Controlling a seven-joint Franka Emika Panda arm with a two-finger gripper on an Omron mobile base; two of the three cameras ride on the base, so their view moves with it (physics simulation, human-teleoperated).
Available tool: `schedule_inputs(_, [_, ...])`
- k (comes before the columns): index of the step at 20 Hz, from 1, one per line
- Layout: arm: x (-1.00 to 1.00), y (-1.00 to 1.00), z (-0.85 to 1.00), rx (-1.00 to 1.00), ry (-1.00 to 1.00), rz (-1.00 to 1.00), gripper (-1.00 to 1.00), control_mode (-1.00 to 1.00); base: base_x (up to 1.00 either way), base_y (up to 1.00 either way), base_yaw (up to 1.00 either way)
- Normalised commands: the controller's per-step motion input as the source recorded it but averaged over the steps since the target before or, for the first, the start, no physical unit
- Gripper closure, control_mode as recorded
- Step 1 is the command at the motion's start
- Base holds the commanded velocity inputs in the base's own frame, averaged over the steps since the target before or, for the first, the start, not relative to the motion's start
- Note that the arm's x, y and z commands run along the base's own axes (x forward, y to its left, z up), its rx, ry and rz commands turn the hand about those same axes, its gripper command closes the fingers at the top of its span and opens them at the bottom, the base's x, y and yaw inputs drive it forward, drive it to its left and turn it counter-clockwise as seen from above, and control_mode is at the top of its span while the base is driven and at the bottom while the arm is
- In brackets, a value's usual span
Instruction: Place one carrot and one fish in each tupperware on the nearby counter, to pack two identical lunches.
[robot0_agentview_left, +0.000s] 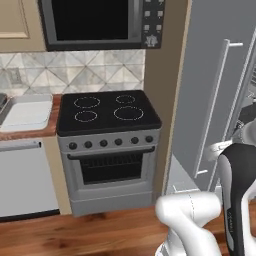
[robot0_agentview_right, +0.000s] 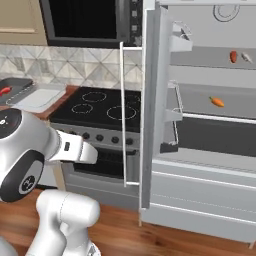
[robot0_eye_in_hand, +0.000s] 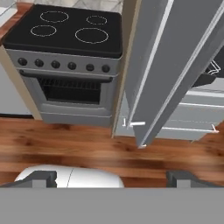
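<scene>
Your gripper (robot0_eye_in_hand: 111, 177) hangs wide open and empty above glossy wood flooring. On the counter (robot0_agentview_right: 55, 107), the light tupperware (robot0_agentview_left: 27, 111) sits beside the stovetop (robot0_agentview_left: 107, 110). A tapered orange carrot (robot0_agentview_right: 217, 101) lies on a fridge shelf (robot0_agentview_right: 220, 116).

No legible text, labels, brands or numbers; microwave keypad (robot0_agentview_left: 153, 22) markings too blurred.

A black-topped stove (robot0_agentview_left: 107, 112) stands on wood floor (robot0_eye_in_hand: 65, 144) beside an open grey fridge (robot0_agentview_right: 200, 125), below a microwave (robot0_agentview_left: 100, 22).
</scene>
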Motion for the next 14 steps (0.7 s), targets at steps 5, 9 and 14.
schedule_inputs(5, [0.00, 0.00, 0.00, 0.00, 0.00, 0.00, -1.00, 1.00, 0.00, -0.73, 0.00])
schedule_inputs(9, [0.00, 0.00, 0.00, 0.00, 0.00, 0.00, -1.00, 1.00, 0.00, -0.79, 0.00])
schedule_inputs(14, [0.00, 0.00, 0.00, 0.00, 0.00, 0.00, -1.00, 1.00, 0.00, -0.74, 0.00])
